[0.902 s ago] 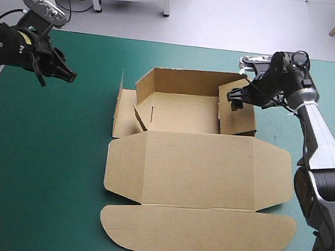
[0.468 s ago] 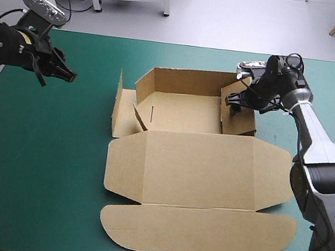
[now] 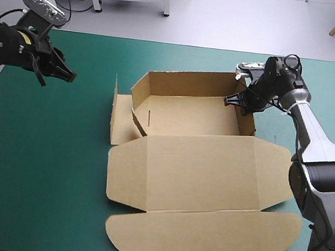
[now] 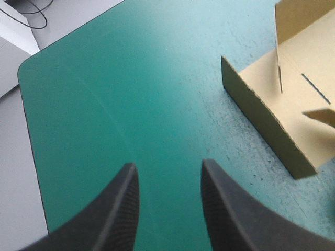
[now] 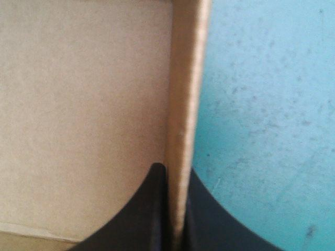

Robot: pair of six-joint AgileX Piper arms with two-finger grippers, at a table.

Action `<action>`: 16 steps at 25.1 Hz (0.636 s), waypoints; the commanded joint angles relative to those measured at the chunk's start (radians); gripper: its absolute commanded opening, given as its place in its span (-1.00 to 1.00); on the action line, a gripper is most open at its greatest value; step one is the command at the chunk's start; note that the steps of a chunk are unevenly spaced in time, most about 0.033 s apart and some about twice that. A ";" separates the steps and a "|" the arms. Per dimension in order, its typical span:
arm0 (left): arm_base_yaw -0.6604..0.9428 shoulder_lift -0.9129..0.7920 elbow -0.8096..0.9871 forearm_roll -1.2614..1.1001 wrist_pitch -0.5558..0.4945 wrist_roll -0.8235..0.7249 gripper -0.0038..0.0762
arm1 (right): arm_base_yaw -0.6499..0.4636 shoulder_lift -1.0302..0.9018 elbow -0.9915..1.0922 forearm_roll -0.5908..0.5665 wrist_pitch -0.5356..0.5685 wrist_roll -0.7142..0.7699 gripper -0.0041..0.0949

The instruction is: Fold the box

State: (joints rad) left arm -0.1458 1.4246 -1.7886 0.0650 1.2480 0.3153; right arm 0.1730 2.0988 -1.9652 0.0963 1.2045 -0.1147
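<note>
Since the earlier frames: the right wall (image 3: 248, 121) of the box (image 3: 188, 113) now stands as one straight upright panel. Before, a loose flap sagged inward there. The box has slid slightly on the desk (image 3: 37, 163), and the lid (image 3: 199, 167) lies a little more skewed.

Count: one box, two tools.
- Box sits at the middle of the desk as an open tray.
- Walls: three up, namely back, right, and a shorter one inside on the left. One further side panel (image 3: 118, 118) stands loose outside the left wall.
- Lid lies flat toward the near edge, with one rounded tuck flap (image 3: 202, 233) beyond it.

Right tool (image 3: 234, 102): closed on the top edge of the right wall about midway along, with the board pinched between its fingers. Possibly a folded double layer; the close view is too soft to say.

Left tool (image 3: 68, 76): fingers apart, gripping nothing, above the bare teal-green cover near the left edge, well apart from the box.
</note>
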 commanded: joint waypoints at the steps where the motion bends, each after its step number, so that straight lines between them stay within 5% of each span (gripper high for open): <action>1: 0.002 -0.033 -0.022 0.006 0.036 -0.008 -0.22 | -0.007 -0.069 -0.029 0.002 -0.002 -0.014 -0.96; 11: 0.012 -0.033 -0.018 0.233 0.046 -0.092 -0.25 | -0.141 -0.254 -0.029 0.143 -0.001 -0.144 -0.96; 16: 0.142 -0.033 0.037 0.229 0.030 -0.113 -0.60 | -0.314 -0.402 -0.029 0.351 -0.001 -0.244 -0.96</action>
State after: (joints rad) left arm -0.0450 1.4246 -1.7614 0.2808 1.2472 0.2177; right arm -0.0920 1.7873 -1.9642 0.3419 1.2287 -0.3264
